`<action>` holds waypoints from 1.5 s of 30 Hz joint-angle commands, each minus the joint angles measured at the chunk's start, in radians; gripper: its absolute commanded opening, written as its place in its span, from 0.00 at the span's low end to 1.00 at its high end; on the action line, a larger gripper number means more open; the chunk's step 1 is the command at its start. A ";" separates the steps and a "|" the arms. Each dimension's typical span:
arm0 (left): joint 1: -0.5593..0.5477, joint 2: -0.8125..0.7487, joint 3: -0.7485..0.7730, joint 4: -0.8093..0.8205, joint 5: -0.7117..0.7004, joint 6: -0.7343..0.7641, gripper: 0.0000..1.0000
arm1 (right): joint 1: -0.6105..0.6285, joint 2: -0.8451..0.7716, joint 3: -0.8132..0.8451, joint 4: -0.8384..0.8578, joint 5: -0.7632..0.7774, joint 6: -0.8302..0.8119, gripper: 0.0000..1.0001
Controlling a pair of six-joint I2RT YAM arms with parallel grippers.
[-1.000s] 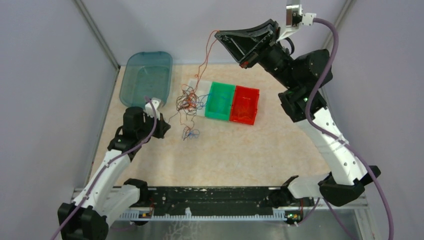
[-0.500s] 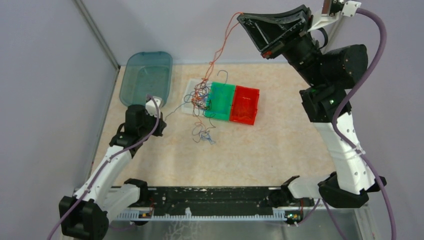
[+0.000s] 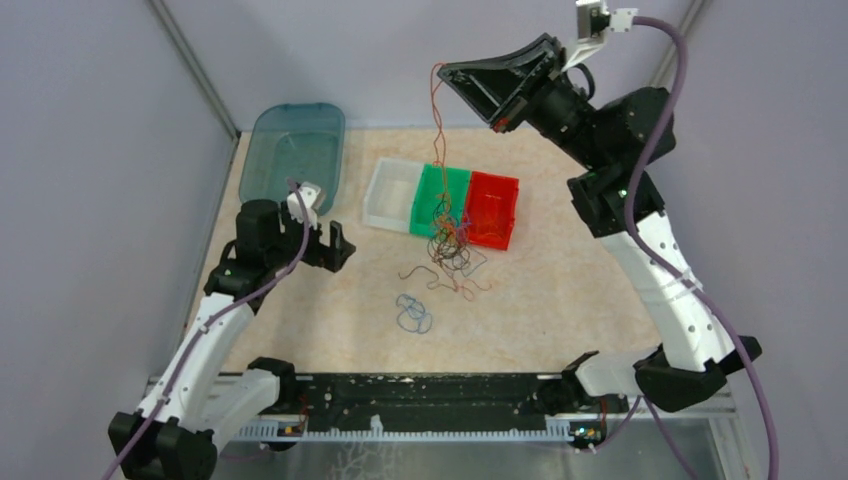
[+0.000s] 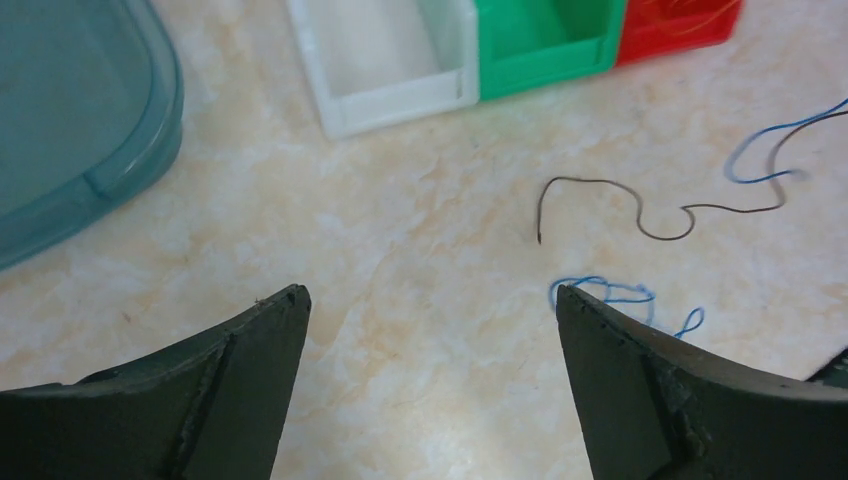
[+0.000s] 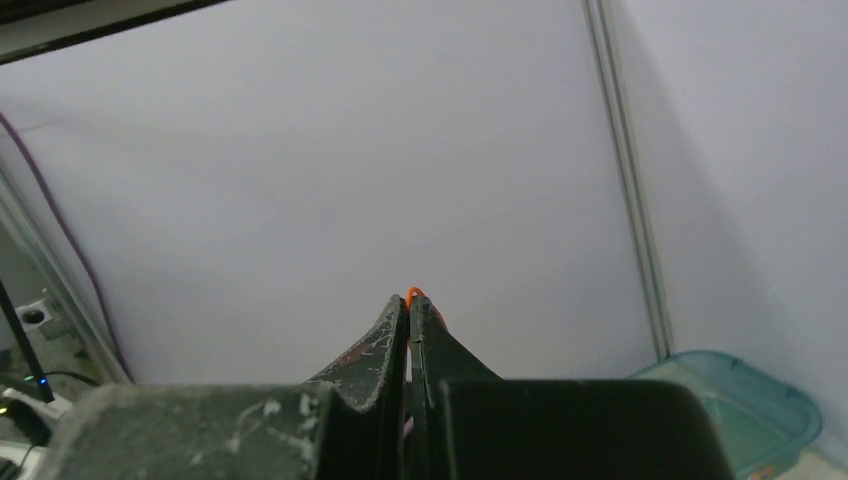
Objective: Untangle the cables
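the right arm (image 3: 640, 250) rears up from its base and bends back over the far half of the desk (image 3: 560, 300), with its wrist high above the bins. the right jaws are pressed tight together on the top end of an orange wire (image 5: 413, 294), which shows only as a bright speck at their tip in the wrist view. the left arm (image 3: 215, 320) stays lower and reaches forward, its wrist well above the desk. the left jaws stand wide apart with nothing between them.

the cables (image 3: 450, 240) are hair-thin and curly, orange, dark and blue strands knotted in a loose clump. the clump hangs by the orange wire below the right jaws, in front of the green bin (image 3: 440, 185) and red bin (image 3: 495, 205). i cannot tell whether its lower curls touch the desk. a blue wire (image 3: 412, 315) lies apart from the clump as a small flat loop, nearer the arms' bases. a dark wire (image 4: 640, 205) snakes over the desk ahead of the left jaws, clear of them.

the bins are glossy plastic boxes set side by side, with the white bin (image 3: 388, 195) leftmost. a see-through teal tray (image 3: 293, 150) with rounded corners sits at the far left. the desk is smooth, beige and marbled.
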 commanded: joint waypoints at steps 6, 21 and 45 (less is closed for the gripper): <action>-0.005 0.012 0.229 -0.128 0.482 0.057 0.99 | 0.053 0.045 -0.088 0.182 -0.056 0.150 0.00; -0.006 0.097 0.256 0.131 0.716 -0.206 0.86 | 0.163 0.170 -0.065 0.393 -0.095 0.292 0.00; -0.006 -0.038 0.294 -0.107 0.633 0.256 0.55 | 0.176 0.137 -0.075 0.362 -0.151 0.253 0.00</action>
